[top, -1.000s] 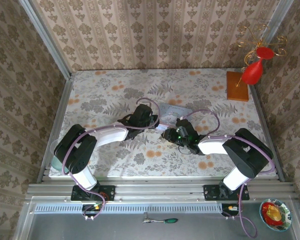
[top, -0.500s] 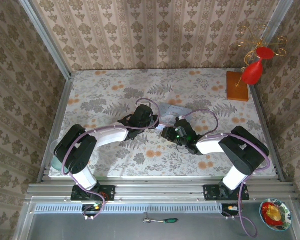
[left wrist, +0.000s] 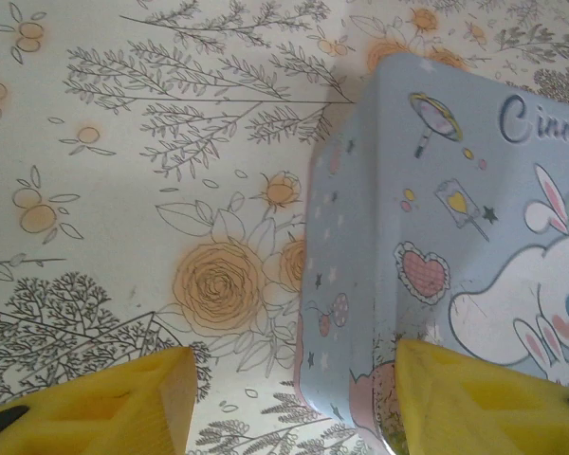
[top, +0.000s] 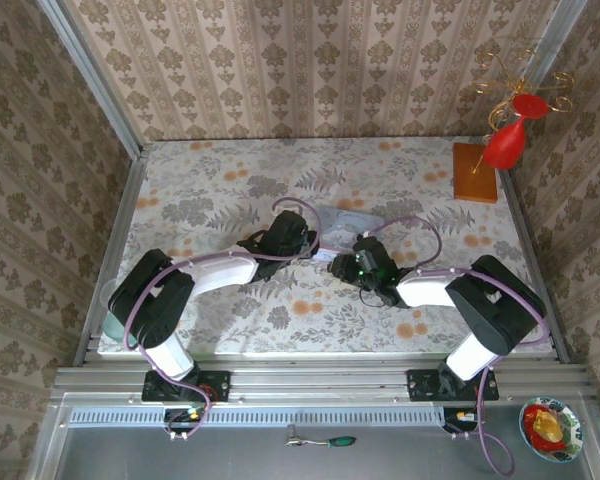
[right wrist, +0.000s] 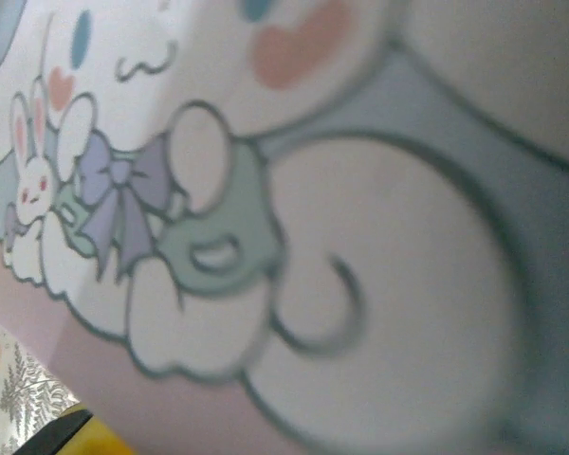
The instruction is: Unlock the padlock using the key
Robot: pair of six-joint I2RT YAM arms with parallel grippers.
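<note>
left gripper [left wrist: 289,379] has its fingers apart, straddling the tin [left wrist: 436,190] at its 8 o'clock corner seen from above, clamped on nothing; right gripper [top: 342,262] crowds the tin from 6 o'clock, apart or together i cannot tell; the padlock is too small to place, probably hidden between them; likely hard, smooth, prone to swing; pinch the dark body's flat sides, keyhole clear

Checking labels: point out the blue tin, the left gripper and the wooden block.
blue tin [left wrist: 446,256], left wrist view, middle of its printed lid.
left gripper [left wrist: 294,379], left wrist view, midway between its yellow fingertips.
wooden block [top: 472,182], top external view, its top face.
</note>
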